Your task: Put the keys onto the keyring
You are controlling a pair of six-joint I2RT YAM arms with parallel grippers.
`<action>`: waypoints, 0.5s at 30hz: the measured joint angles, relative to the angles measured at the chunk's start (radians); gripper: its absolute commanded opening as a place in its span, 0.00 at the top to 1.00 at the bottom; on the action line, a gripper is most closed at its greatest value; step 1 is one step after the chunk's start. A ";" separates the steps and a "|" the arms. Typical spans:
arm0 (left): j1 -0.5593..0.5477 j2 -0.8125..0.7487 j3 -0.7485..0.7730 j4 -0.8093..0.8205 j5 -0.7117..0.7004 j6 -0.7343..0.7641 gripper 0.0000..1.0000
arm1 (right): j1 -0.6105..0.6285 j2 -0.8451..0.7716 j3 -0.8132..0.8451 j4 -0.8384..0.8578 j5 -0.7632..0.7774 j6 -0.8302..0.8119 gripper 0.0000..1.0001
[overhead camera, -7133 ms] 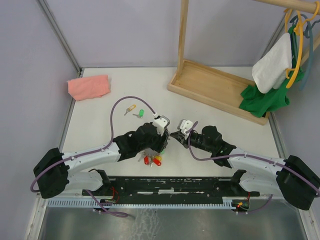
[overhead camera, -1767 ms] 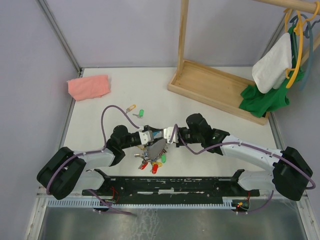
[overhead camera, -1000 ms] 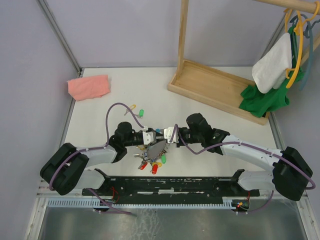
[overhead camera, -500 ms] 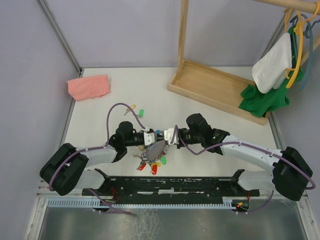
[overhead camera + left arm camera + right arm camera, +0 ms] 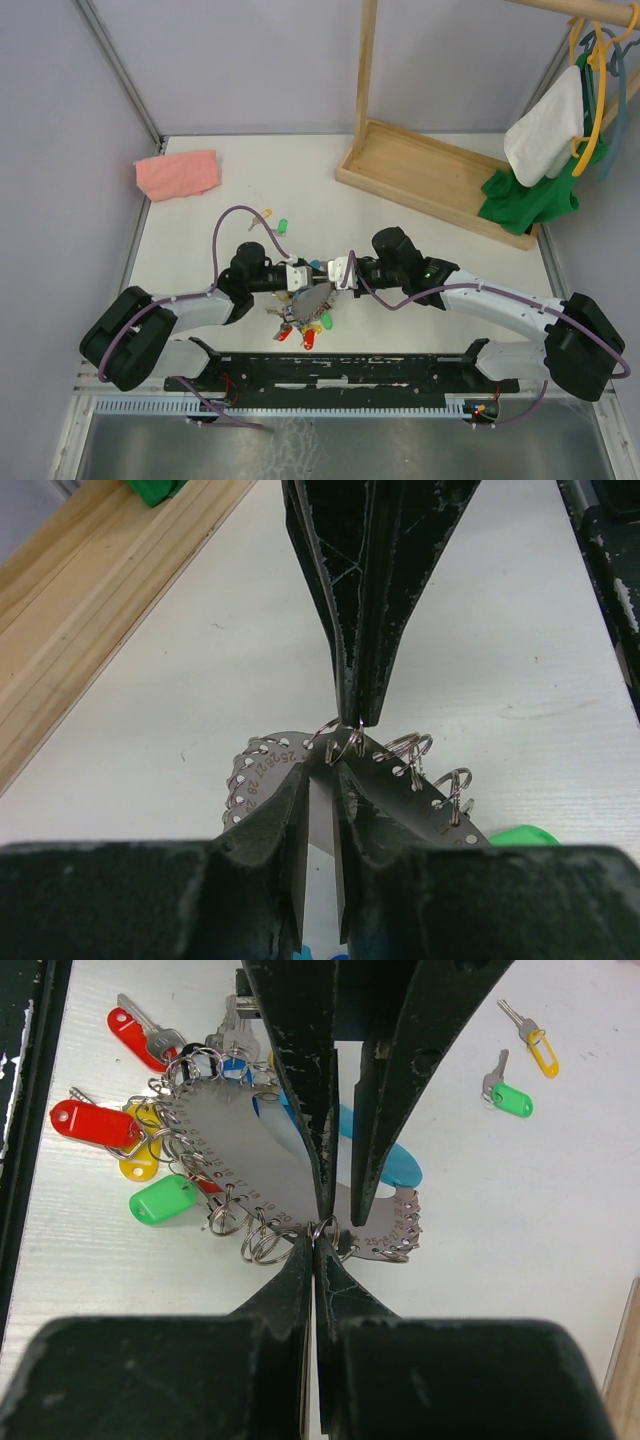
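- Above the front middle of the surface (image 5: 200,250), between the two arms, hangs the keyring (image 5: 312,297). It is a grey curved plate (image 5: 250,1175) with numbered holes along its rim and small wire rings threaded through them.
- Coloured-head keys (image 5: 85,1122) hang from those rings on one side of the plate: red, yellow and green heads show. A light-blue tag (image 5: 395,1165) lies against the plate.
- The right fingers (image 5: 295,1280) are pressed fully together. Their tips touch a small wire ring (image 5: 322,1226) at the plate's rim, but it cannot be told whether the ring is nipped between them.
- The left fingers (image 5: 285,820) meet the keyring at the same spot from the opposite side. Only a narrow gap stands between them and their tips are at the plate's rim. Whether they grip anything cannot be told.
- Beyond the keyring, toward the far left and well apart from it, two loose keys lie on the surface. The green-headed key (image 5: 283,225) is the nearer to the keyring, and the yellow-headed key (image 5: 264,214) lies just beside it. Neither is on the keyring.
- Farther to the far left of the keyring lies a pink cloth (image 5: 178,173); to its far right is a wooden rack base (image 5: 430,180).
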 measured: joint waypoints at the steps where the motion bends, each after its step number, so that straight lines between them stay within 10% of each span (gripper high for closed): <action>1: 0.000 0.000 0.000 0.000 0.003 0.000 0.78 | 0.000 0.000 0.000 0.000 0.000 0.000 0.99; 9: -0.002 0.000 0.001 0.000 0.040 0.000 0.78 | 0.000 0.001 0.000 0.002 0.003 0.000 0.99; 15: -0.002 0.000 0.003 -0.003 0.047 -0.001 0.97 | 0.000 0.005 0.000 0.005 0.002 0.003 0.99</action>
